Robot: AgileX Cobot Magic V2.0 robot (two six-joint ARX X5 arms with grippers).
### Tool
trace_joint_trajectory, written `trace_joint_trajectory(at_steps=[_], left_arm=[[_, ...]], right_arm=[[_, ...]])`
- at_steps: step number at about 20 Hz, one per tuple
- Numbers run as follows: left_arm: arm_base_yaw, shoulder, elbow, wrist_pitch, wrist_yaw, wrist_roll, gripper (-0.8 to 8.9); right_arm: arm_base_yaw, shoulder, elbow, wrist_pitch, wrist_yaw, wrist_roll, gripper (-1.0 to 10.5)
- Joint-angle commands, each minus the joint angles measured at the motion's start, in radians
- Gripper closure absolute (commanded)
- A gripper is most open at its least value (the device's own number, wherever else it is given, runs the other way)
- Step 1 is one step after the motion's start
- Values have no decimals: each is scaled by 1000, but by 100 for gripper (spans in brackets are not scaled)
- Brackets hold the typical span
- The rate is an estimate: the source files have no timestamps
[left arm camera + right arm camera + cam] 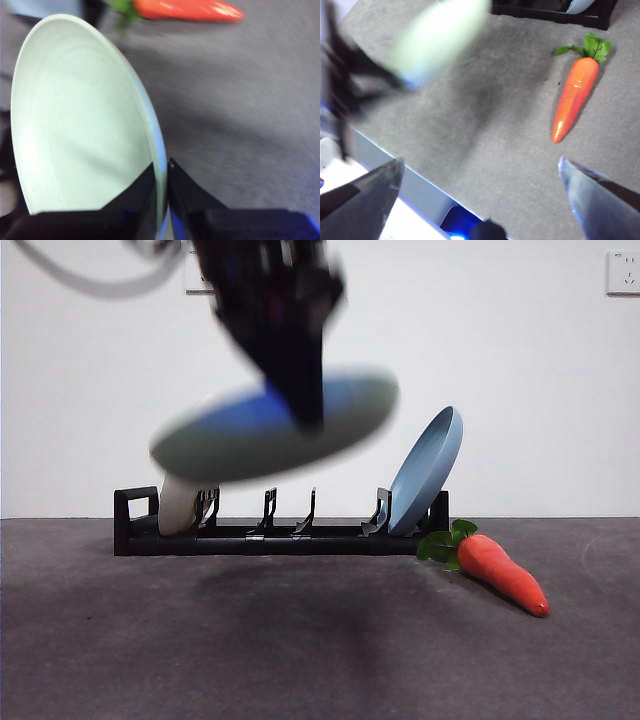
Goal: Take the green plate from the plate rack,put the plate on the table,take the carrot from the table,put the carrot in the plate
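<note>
Left gripper [166, 172]: two black jaws clamped on the rim of a round, shallow, pale sage-green plate [75, 125]. Dark grey matte table [240, 100] beneath. Orange-red tapered toy carrot [187, 9], green-topped, lying at one o'clock from the plate.

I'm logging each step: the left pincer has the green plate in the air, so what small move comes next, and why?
Probably lower it flat onto the table. The left pincer grips the green plate by its rim, above and clear of the plate rack; the carrot lies off to the side.
</note>
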Motion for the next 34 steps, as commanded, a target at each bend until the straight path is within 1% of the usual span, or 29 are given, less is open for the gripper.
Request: trace_joint_trajectory(at_steps=[1,2,3,5,7,9,11,12,13,14,15,16,18,19,20,23,27,28,30,32,34], left_arm=[[-18,60,-106,127,-43,95,819],[-24,93,-133,172,-78,114,819],[-26,130,-145,203,-89,128,819],[-25,206,-146,261,-92,128,819],[-30,267,-146,307,-114,128,819],[-39,299,-146,313,-113,122,820],[-48,302,-146,314,-106,96,810],[-50,301,-146,316,-106,80,771],[-50,301,-146,314,-107,61,665],[-50,301,-146,308,-108,51,537],[-50,301,-146,305,-108,39,442],[-51,301,-145,305,-108,35,406],[-58,285,-145,299,-114,12,401],[-61,262,-145,285,-115,-2,401],[-68,229,-142,258,-119,-34,400],[-90,72,-113,161,-109,-230,401],[-132,-193,-52,90,-106,-383,401],[-142,-257,-35,80,-92,-416,402],[-151,-380,-11,79,-18,-464,404],[-155,-479,2,85,48,-486,404],[-156,-553,3,80,90,-488,404]], right_arm=[[2,-1,2,5,-3,7,257],[2,-2,2,5,-4,8,257],[2,-2,2,5,-4,8,257],[2,-1,2,5,-4,8,257],[2,-1,2,5,-4,8,257],[2,-1,2,5,-3,8,257],[2,0,2,5,-3,7,257],[2,0,2,6,-2,7,257],[2,0,2,7,0,7,257],[2,0,2,11,1,7,257],[2,0,2,16,4,7,257],[2,2,2,22,5,7,257],[2,7,2,28,5,8,257],[2,13,2,32,5,7,257],[2,26,2,45,5,7,257],[2,89,2,132,5,13,257],[2,250,2,270,7,41,257],[2,301,2,301,8,42,257],[8,410,2,362,23,44,258],[37,521,2,428,92,49,258],[71,625,2,496,172,63,258]])
